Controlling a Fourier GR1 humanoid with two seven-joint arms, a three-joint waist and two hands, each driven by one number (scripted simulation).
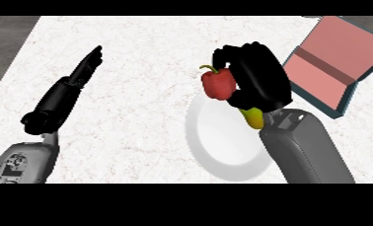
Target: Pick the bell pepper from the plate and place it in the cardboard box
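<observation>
White speckled counter (138, 72): white plate (218, 141), box (328, 67) at right.

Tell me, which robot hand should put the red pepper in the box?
The right hand. Its fingers already curl round the bell pepper, above the plate, and the cardboard box lies on its side. The left hand rests open, at the left.

Right hand (255, 79) w/ fingers curled round bell pepper (218, 84), raised; left hand (79, 77) flat, fingers straight, at view's left.
</observation>
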